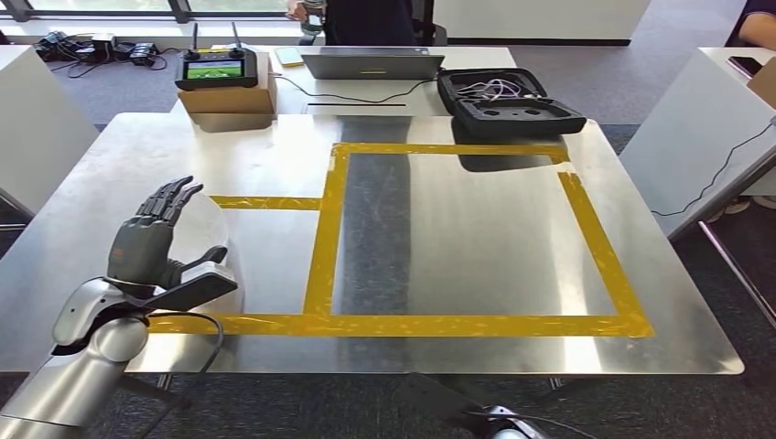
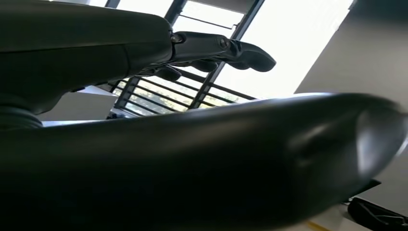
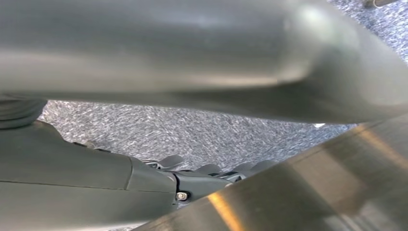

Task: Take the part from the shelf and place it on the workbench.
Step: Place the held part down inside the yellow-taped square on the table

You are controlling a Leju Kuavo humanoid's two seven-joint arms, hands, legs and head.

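The steel workbench point(image 1: 476, 238) lies in front of me, with a square frame of yellow tape point(image 1: 325, 238) marked on it. My left hand point(image 1: 151, 242) hovers over the bench's left side, at a smaller taped area. Its fingers point(image 1: 169, 201) are straight and spread, its thumb sticks out to the side, and it holds nothing. The left wrist view looks past the thick thumb point(image 2: 240, 159) and the straight fingers point(image 2: 221, 48) toward bright windows. My right hand point(image 3: 96, 178) hangs low beside the bench's metal edge point(image 3: 312, 192), over grey carpet. Its fingers point(image 3: 207, 173) are stretched out and hold nothing.
Behind the bench stands a table with a cardboard box point(image 1: 229, 96) carrying a remote controller point(image 1: 216, 69), a laptop point(image 1: 371, 62) and an open black case point(image 1: 508, 102). A white table point(image 1: 695, 137) angles in at the right. A person point(image 1: 366, 18) stands at the back.
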